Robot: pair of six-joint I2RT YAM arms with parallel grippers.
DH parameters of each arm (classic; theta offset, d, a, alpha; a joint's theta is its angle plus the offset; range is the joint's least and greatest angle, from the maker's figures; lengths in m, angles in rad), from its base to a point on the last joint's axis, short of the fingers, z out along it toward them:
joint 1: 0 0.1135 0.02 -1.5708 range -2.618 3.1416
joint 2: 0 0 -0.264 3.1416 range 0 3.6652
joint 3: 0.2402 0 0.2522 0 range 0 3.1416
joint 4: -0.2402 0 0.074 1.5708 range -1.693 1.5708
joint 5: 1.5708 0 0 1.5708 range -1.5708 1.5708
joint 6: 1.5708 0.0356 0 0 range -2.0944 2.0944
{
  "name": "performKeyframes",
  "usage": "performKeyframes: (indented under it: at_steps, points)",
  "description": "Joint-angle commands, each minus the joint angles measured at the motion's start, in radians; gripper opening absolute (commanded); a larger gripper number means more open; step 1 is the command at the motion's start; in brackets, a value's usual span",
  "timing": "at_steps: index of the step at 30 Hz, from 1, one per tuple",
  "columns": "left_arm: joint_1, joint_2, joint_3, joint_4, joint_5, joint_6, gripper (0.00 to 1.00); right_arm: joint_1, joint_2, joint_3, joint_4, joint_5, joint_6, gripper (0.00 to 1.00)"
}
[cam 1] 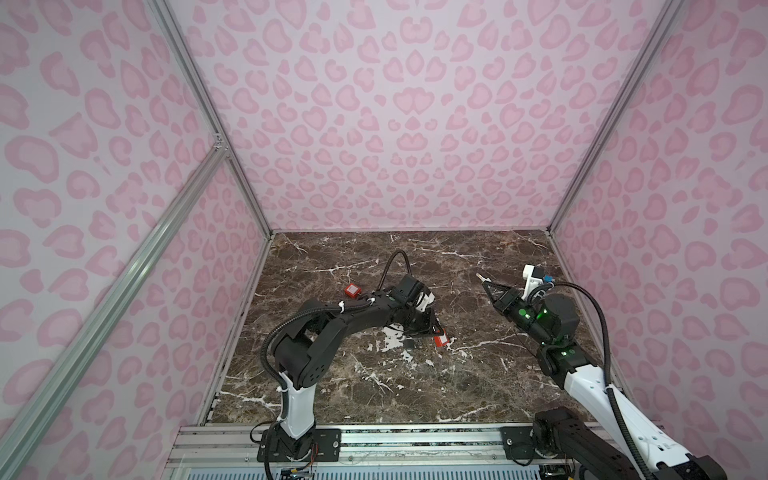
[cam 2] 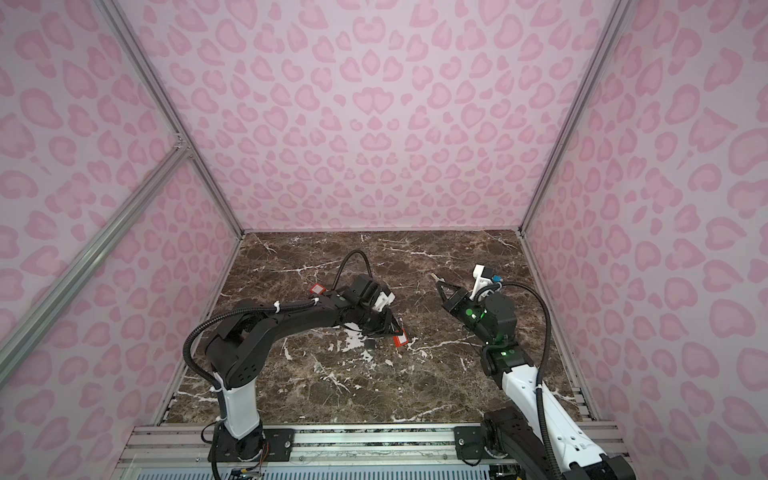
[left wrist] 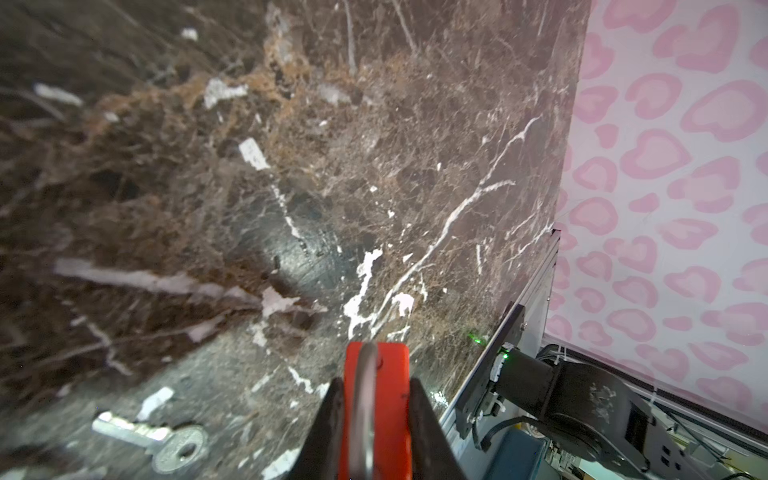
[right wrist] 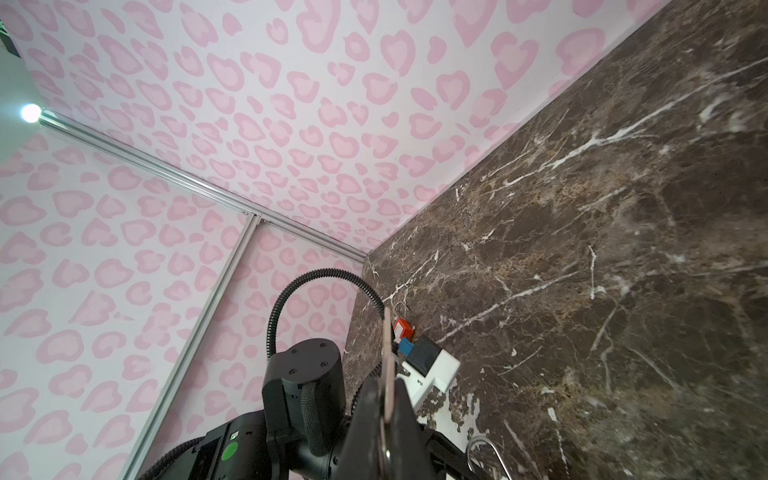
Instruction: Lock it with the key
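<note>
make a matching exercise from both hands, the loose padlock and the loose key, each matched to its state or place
Things
1. left hand
2. right hand
3. loose padlock
4. loose key

States or places
a. lies on the table beyond the left arm, towards the back wall
b. shut on a key
c. lies on the table close to the left hand
d. shut on a red padlock

Pairs: 1-d, 2-b, 3-a, 4-c

Bright, even light; soft shadows. Left wrist view blurred at edge; lamp flares.
</note>
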Motion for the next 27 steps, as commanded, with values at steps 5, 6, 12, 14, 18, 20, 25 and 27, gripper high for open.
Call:
performKeyframes:
  at_steps: [5,6,12,14,18,20,25,27]
  points:
    - [-0.001,0.039,0.024,-0.043,0.015,0.044,0.03,0.000,0.000,-0.011,0.020,-0.012,-0.002,0.00]
    - [-0.001,0.041,0.027,-0.048,0.009,0.048,0.03,0.001,-0.001,-0.012,0.019,-0.011,-0.002,0.00]
    - [0.001,0.050,0.047,-0.080,-0.010,0.067,0.03,0.000,-0.007,-0.017,0.017,-0.012,-0.002,0.00]
    - [0.001,0.053,0.051,-0.079,-0.013,0.068,0.03,0.000,-0.006,-0.017,0.017,-0.011,-0.001,0.00]
    - [0.004,0.066,0.062,-0.084,-0.004,0.070,0.03,0.000,-0.015,-0.017,0.014,-0.004,0.000,0.00]
    - [0.005,0.067,0.060,-0.085,-0.007,0.070,0.03,0.000,-0.021,-0.015,0.007,0.001,-0.003,0.00]
    - [0.011,0.064,0.059,-0.086,-0.013,0.069,0.04,0.000,-0.023,-0.017,0.001,0.001,-0.006,0.00]
    - [0.013,0.062,0.058,-0.085,-0.022,0.067,0.07,0.000,-0.025,-0.017,-0.001,0.004,-0.003,0.00]
